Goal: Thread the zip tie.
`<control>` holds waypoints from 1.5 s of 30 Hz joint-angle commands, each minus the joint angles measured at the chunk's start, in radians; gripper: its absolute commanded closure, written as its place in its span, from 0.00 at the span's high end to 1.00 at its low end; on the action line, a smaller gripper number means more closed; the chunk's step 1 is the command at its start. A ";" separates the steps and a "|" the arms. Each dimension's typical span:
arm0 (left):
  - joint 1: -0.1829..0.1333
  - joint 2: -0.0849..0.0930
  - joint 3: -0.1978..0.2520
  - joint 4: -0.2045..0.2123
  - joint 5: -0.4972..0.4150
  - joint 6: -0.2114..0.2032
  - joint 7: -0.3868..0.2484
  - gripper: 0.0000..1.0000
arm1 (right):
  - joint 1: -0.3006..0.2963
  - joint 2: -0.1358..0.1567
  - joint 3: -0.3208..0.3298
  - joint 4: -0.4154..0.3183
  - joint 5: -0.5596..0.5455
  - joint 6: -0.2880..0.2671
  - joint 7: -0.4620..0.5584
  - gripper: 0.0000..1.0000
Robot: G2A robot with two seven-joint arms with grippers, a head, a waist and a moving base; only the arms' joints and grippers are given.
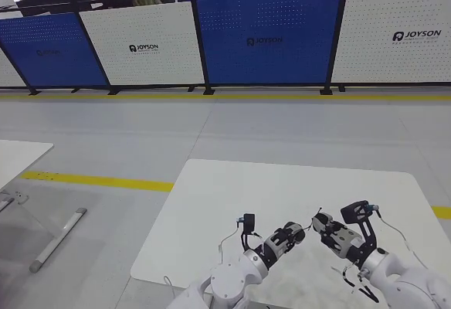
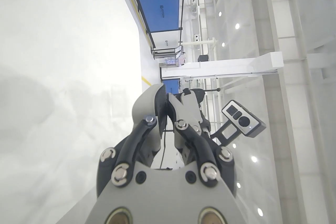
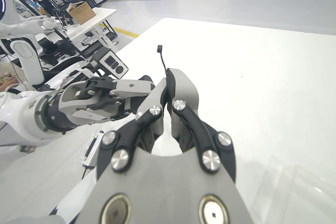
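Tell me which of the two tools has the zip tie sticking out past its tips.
The right tool: the black zip tie rises out of its closed grip. The left tool shows only a short length of strap beyond its tips.

A white table (image 1: 287, 193) bears one tiny dark speck (image 3: 241, 76).

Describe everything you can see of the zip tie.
The zip tie is a thin black strap, plastic by its look, with a small square head at its free end. It juts out, slightly bowed, over the white table, pinched between the shut fingers of the right gripper, which hide part of it.
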 commanded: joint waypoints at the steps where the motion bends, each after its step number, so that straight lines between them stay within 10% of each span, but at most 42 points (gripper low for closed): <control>1: -0.001 -0.001 0.003 -0.002 0.002 0.000 0.001 0.00 | -0.001 0.000 0.000 -0.001 -0.001 0.000 0.000 0.00; 24: 0.011 -0.001 0.010 -0.018 0.028 -0.003 0.008 0.11 | -0.006 0.003 0.001 -0.005 -0.004 -0.004 -0.002 0.00; 41: 0.008 -0.002 0.009 -0.012 0.027 -0.003 0.010 0.00 | -0.005 0.004 -0.002 -0.004 -0.005 -0.004 0.001 0.00; 42: 0.008 -0.002 0.009 -0.012 0.027 -0.003 0.009 0.00 | -0.004 0.004 -0.002 -0.004 -0.004 -0.003 0.003 0.03; 43: 0.007 -0.003 0.009 -0.011 0.026 -0.003 0.009 0.00 | -0.004 0.004 -0.002 -0.004 -0.003 -0.002 0.005 0.34; 44: 0.007 -0.003 0.009 -0.010 0.023 -0.004 0.009 0.00 | -0.003 0.004 -0.002 -0.004 -0.002 -0.002 0.008 0.43; 45: 0.007 -0.003 0.008 -0.009 0.019 -0.004 0.010 0.00 | -0.002 0.005 -0.002 -0.004 -0.002 -0.001 0.009 0.95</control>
